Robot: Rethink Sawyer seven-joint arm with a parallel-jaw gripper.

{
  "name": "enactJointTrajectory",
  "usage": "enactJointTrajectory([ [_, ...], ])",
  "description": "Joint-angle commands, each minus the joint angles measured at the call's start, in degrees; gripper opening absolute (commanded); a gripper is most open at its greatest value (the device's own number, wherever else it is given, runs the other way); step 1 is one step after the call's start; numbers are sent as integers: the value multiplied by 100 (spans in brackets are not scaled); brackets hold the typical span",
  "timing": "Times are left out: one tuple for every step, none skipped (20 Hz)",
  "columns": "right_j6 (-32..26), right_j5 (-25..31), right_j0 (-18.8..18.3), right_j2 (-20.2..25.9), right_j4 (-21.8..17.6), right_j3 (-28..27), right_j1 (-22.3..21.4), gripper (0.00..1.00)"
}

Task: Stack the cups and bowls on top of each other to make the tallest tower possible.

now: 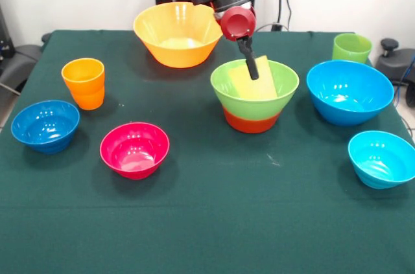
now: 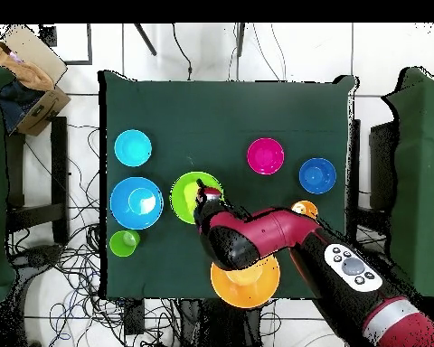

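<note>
My hand (image 1: 253, 70) reaches down into the light green bowl (image 1: 283, 90), which sits nested on the orange-red bowl (image 1: 251, 122) near the counter's (image 1: 207, 222) middle. The pale yellow sponge (image 1: 253, 85) lies tilted inside the green bowl, touching my hand — whether my hand grips it or is open, I cannot tell; only one dark finger seems to show. Big yellow-orange bowl (image 1: 176, 33) behind. Orange cup (image 1: 83, 82), small dark blue bowl (image 1: 45, 125) and magenta bowl (image 1: 135, 149) to one side; light green cup (image 1: 351, 47), big blue bowl (image 1: 349, 91), small cyan bowl (image 1: 382, 157) to the other.
</note>
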Motion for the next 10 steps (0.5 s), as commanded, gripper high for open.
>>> enactJointTrajectory([
  [1011, 104, 286, -296, -140, -270, -127, 100],
  [1007, 96, 284, -291, -138, -272, -127, 100],
  [1005, 96, 285, -293, -137, -269, -131, 100],
  [1003, 96, 286, -294, -135, -266, -135, 100],
  [1014, 85, 300, -309, -132, -267, -137, 100],
  [1025, 74, 313, -323, -129, -269, -139, 100],
  [1038, 79, 335, -334, -115, -261, -157, 100],
  [1053, 110, 356, -351, -89, -251, -201, 100],
  [1069, 194, 355, -310, -13, -194, -311, 100],
  [1052, 394, 271, -158, 143, -81, -500, 100],
])
